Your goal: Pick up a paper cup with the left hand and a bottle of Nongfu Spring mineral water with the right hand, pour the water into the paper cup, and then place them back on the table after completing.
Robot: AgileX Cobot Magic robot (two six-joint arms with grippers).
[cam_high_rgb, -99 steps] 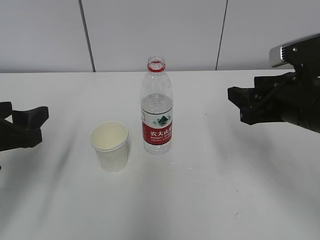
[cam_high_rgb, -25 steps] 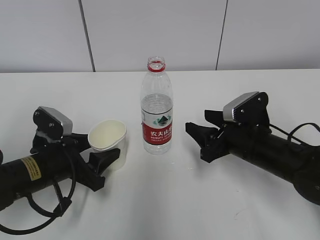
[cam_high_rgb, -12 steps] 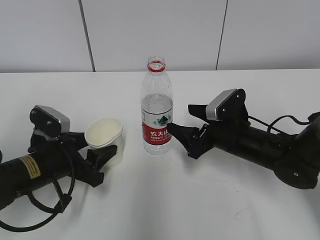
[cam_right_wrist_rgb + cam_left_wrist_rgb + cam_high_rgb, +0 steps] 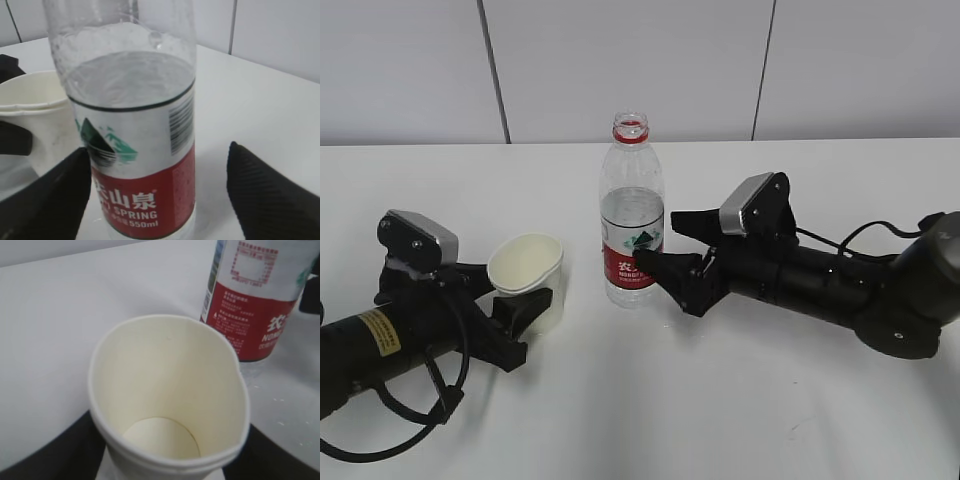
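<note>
The white paper cup (image 4: pixel 527 268) sits empty at the left of the table (image 4: pixel 720 400), tilted a little, its rim squeezed oval (image 4: pixel 165 390). My left hand (image 4: pixel 523 296), with the yellow sticker, is shut on the cup, one black finger (image 4: pixel 45 460) on each side. The uncapped Nongfu Spring bottle (image 4: pixel 632 200) stands upright right of the cup, its water (image 4: pixel 130 82) just above the red label. My right hand (image 4: pixel 661 240) is open round the bottle (image 4: pixel 140 165): the left finger (image 4: pixel 50 200) is at the label, the right finger (image 4: pixel 270 195) stands apart.
The bottle (image 4: pixel 255 315) stands close behind and to the right of the cup, a small gap between them. A white panelled wall (image 4: pixel 620 70) runs along the table's far edge. Black cables trail behind both arms.
My right hand has slid left until its open jaws stand round the bottle's label. My left hand has closed on the cup, which now tilts and shows a squeezed rim.
</note>
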